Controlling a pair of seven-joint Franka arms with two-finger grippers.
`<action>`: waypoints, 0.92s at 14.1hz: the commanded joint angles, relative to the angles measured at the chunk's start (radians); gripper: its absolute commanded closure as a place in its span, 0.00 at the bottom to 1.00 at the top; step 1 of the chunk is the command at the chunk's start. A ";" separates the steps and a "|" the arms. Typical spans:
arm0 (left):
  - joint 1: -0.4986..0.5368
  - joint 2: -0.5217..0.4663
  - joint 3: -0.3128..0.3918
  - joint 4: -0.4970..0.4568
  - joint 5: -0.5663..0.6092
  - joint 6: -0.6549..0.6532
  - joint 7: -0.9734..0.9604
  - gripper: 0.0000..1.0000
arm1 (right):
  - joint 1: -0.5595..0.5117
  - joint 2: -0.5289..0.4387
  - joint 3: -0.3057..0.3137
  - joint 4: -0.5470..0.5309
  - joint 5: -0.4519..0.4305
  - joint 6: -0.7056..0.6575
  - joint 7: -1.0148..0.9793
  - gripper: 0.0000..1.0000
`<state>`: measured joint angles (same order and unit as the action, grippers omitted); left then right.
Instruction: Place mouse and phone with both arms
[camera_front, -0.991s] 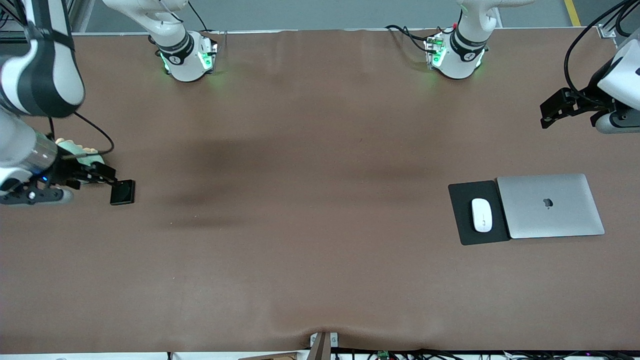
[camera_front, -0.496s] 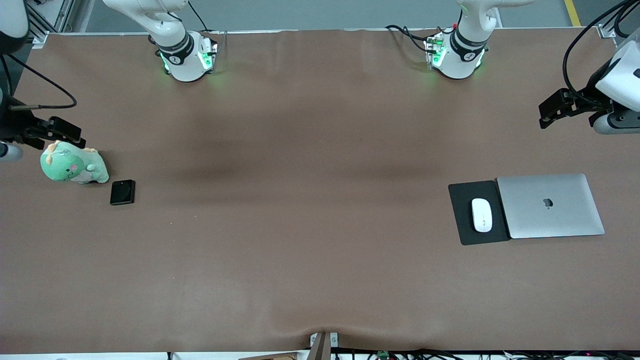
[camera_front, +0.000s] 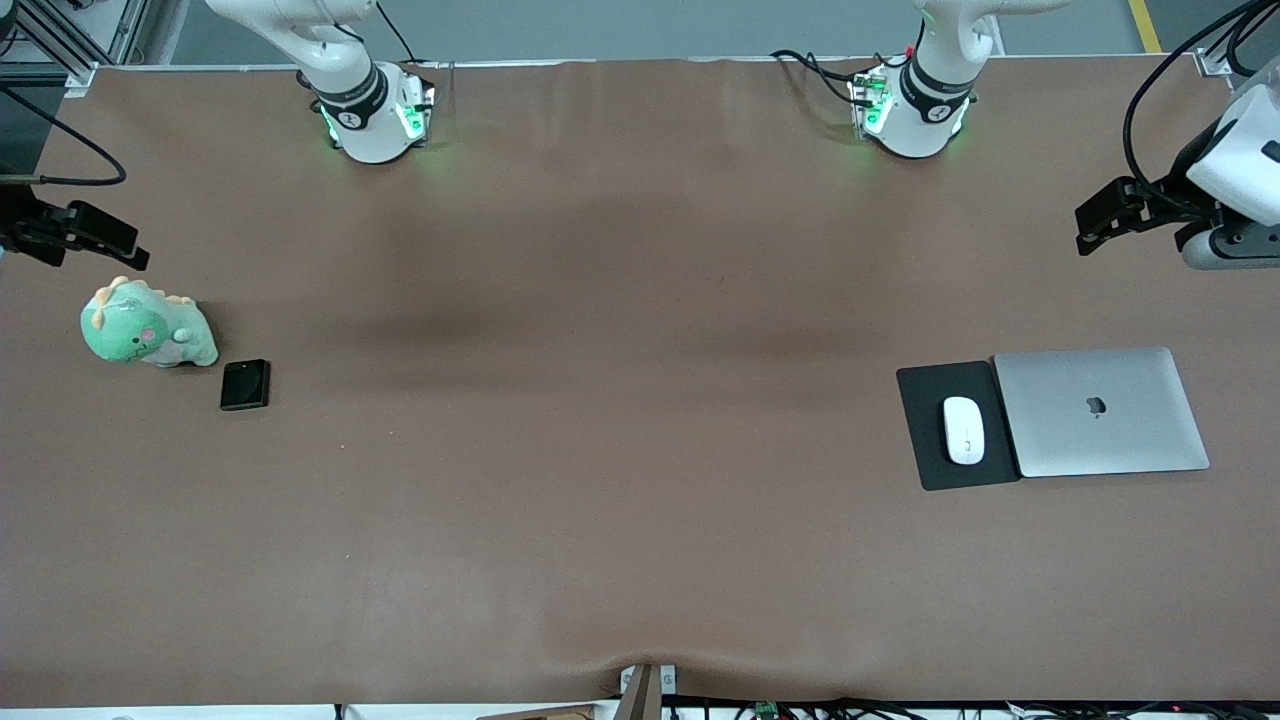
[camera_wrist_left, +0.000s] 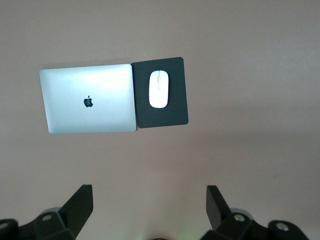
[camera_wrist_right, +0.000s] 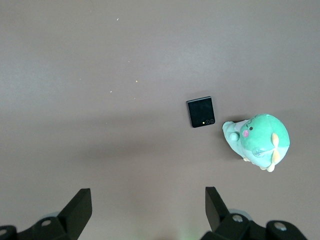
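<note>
The white mouse (camera_front: 963, 430) lies on a dark mat (camera_front: 925, 440) toward the left arm's end of the table; it also shows in the left wrist view (camera_wrist_left: 158, 89). The black folded phone (camera_front: 245, 385) lies flat toward the right arm's end, beside a green plush toy (camera_front: 145, 331); the right wrist view shows the phone (camera_wrist_right: 201, 112) too. My left gripper (camera_front: 1100, 218) is open and empty, up in the air by the table's end; its fingers (camera_wrist_left: 80, 205) stand wide apart. My right gripper (camera_front: 95, 238) is open and empty, high over the table's edge near the toy.
A closed silver laptop (camera_front: 1100, 411) lies against the mat, on the side toward the table's end. The green plush toy (camera_wrist_right: 260, 140) sits close to the phone. Brown cloth covers the table (camera_front: 620, 400). The arm bases (camera_front: 375, 110) stand along the back edge.
My right gripper has risen and drawn back toward the table's end, uncovering the plush toy. The phone stays where it lay. The left gripper has barely moved.
</note>
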<state>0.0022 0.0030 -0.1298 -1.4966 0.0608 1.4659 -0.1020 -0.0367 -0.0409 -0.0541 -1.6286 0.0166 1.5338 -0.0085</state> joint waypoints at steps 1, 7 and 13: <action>-0.004 -0.006 0.002 0.009 -0.021 -0.016 0.019 0.00 | -0.009 -0.010 0.003 0.000 0.002 -0.009 0.007 0.00; -0.005 0.006 0.002 0.003 -0.016 -0.015 0.008 0.00 | -0.008 -0.005 0.005 0.000 0.002 -0.011 0.007 0.00; -0.004 0.015 0.002 0.012 -0.019 -0.013 0.019 0.00 | -0.002 -0.005 0.007 0.000 0.002 -0.009 0.005 0.00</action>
<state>-0.0002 0.0103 -0.1307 -1.4979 0.0608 1.4645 -0.1020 -0.0357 -0.0407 -0.0534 -1.6305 0.0166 1.5330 -0.0085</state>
